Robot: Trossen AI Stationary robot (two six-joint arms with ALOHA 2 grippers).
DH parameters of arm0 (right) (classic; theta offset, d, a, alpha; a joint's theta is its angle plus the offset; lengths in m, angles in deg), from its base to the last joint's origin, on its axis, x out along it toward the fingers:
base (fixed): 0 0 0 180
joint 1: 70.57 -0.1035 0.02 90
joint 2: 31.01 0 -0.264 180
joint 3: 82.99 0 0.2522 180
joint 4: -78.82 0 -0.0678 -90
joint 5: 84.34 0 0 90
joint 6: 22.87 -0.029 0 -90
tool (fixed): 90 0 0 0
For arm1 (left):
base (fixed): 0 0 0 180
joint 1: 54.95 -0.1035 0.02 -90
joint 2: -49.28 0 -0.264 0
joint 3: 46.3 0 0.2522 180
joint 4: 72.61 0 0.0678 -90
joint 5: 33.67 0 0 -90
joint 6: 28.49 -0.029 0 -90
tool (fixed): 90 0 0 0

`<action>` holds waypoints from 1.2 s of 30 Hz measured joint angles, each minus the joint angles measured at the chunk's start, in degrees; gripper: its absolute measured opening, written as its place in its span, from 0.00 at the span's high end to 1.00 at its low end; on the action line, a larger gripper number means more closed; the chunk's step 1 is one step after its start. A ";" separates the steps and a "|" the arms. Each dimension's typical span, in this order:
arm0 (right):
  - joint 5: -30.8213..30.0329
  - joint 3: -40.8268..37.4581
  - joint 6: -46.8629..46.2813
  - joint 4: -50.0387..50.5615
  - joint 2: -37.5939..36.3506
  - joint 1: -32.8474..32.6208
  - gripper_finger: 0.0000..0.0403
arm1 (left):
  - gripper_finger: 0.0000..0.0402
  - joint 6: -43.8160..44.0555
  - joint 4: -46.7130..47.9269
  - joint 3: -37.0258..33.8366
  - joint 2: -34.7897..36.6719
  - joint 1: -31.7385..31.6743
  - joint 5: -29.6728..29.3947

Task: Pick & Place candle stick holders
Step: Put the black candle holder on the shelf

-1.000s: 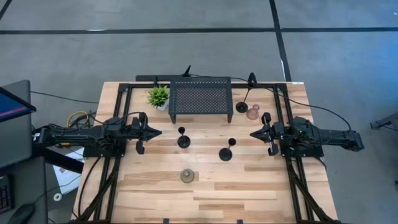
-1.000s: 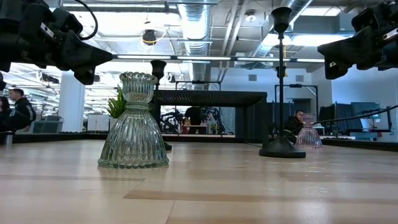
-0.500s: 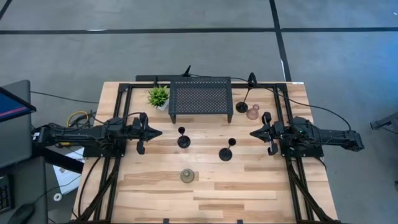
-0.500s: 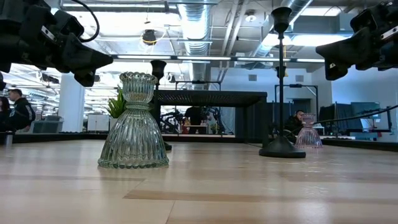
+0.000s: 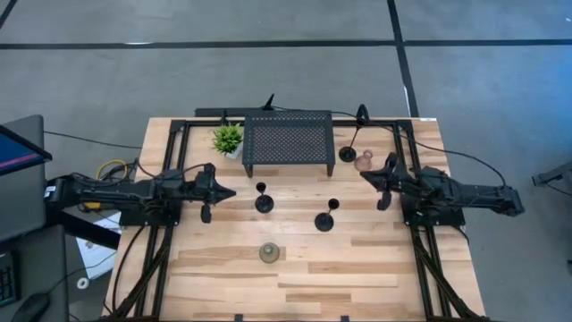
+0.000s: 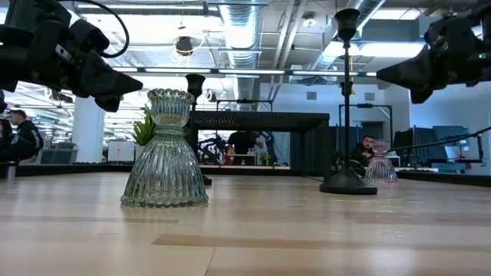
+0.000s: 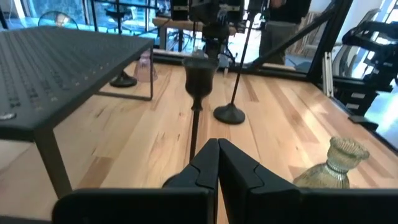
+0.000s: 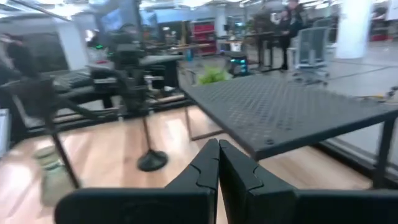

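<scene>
The table [image 5: 375, 268] is a light wood plank top with visible grain and seams, standing on a grey concrete floor [image 5: 268, 72] crossed by dark lines. At the far centre of the table stands a black perforated metal stand [image 5: 289, 141], a flat mesh deck on thin legs; a small green potted plant [image 5: 228, 138] sits just beside its left end. Five candle stick holders are on the table. The olive-green glass holder [image 5: 269, 253], ribbed, with a flared skirt and a fluted neck, stands near the front centre. A short black holder [image 5: 264, 199] with a round base, thin stem and cup top stands in front of the stand. A second black holder [image 5: 327, 216] stands to its right, nearer the centre. A tall black holder [image 5: 352, 145] stands at the right end of the stand, and the pink glass holder [image 5: 363, 161] sits just beside it. The left gripper [image 5: 225, 190] hovers left of the short black holder, apart from it, fingers [image 7: 208, 165] pressed together and empty. The right gripper [image 5: 365, 175] hovers near the pink glass holder, not touching it, fingers [image 8: 208, 163] likewise pressed together. Beyond the table, the low view shows an open room with ceiling ducts [image 6: 242, 23] and people [image 6: 23, 134] in the background.
</scene>
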 joint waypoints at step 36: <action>-39.41 15.59 -7.52 -2.78 43.17 -9.95 0.94 | 0.98 -0.02 -2.58 0.00 -0.20 0.00 0.00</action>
